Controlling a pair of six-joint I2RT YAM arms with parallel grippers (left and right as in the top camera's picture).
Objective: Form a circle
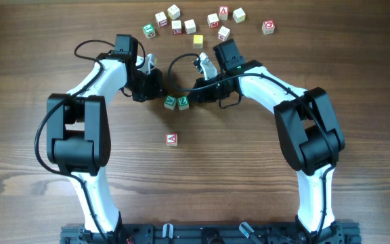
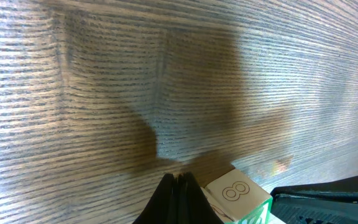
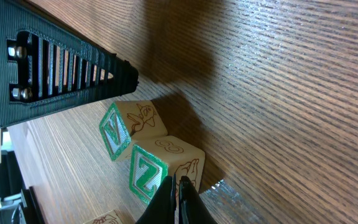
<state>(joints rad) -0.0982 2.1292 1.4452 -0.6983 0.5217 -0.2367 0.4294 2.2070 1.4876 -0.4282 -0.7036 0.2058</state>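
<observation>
Two green-printed letter cubes stand side by side mid-table: the left green cube (image 1: 170, 102) (image 3: 120, 127) and the "Z" cube (image 1: 183, 102) (image 3: 146, 173). The red "A" cube (image 1: 172, 139) lies alone nearer the front. My left gripper (image 1: 162, 95) (image 2: 178, 177) is shut and empty, just left of the pair, with a cube face marked "8" (image 2: 235, 191) beside its tips. My right gripper (image 1: 192, 95) (image 3: 178, 180) is shut and empty, its tips against the "Z" cube's right side. The left gripper's black body (image 3: 48, 68) looms behind the pair.
A loose bunch of white, red and yellow letter cubes (image 1: 181, 24) lies along the far edge, with a yellow cube (image 1: 198, 40) closest to the arms, a green one (image 1: 149, 30) at the left and a red one (image 1: 268, 27) at the right.
</observation>
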